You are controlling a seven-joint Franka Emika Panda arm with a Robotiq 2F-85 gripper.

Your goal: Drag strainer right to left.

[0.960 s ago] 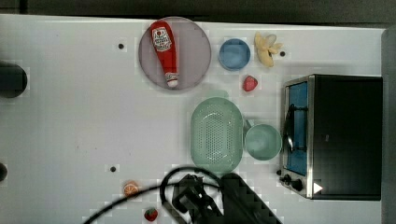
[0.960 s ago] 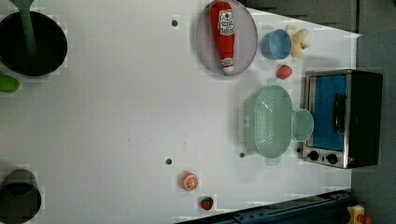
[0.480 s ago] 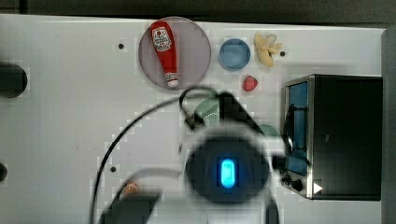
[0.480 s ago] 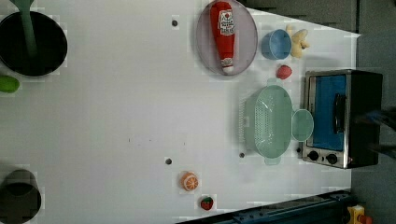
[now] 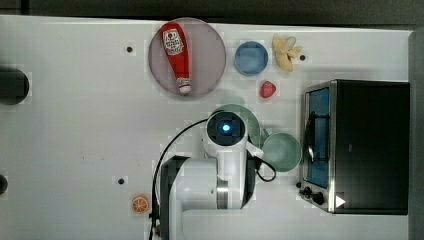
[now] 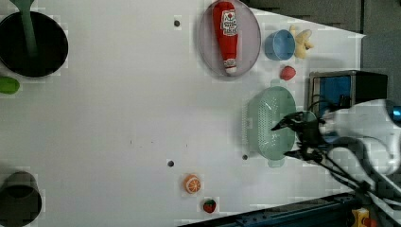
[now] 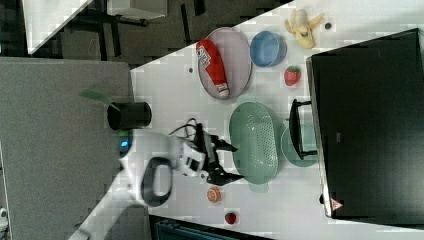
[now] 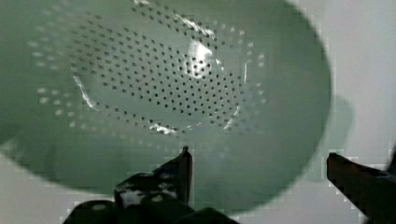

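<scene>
So the big change here: a second ago the arm was barely poking in at the bottom edge of the top view, and now it has swung right out over the desk [image 5: 75, 150] and is still moving fast above the strainer [image 6: 269, 124]. The tool [image 6: 288, 139] is still coming down over the strainer on the left view's right side, with its two black fingers [image 8: 180, 175] spread wide apart and nothing between them. In the wrist view one finger looks to be over the inside of the strainer and the other outside it, so my guess is it's lining up to straddle the wall, though I can't tell if anything is touching yet. The strainer itself hasn't budged. It sits where it was, just beside the green mug [image 5: 281, 151] and the toaster oven [image 5: 357, 146], below the purple plate [image 5: 210, 55] in the top view. So the approach is still under way and the actual drag hasn't started; the whole stretch of open desk toward the top view's left is where it needs to go. As for writing: the ketchup bottle [image 5: 176, 55] on the plate has a label on its red body, but I can't read it. There's also a small white triangle mark on the oven's lower corner, no legible text there either.
</scene>
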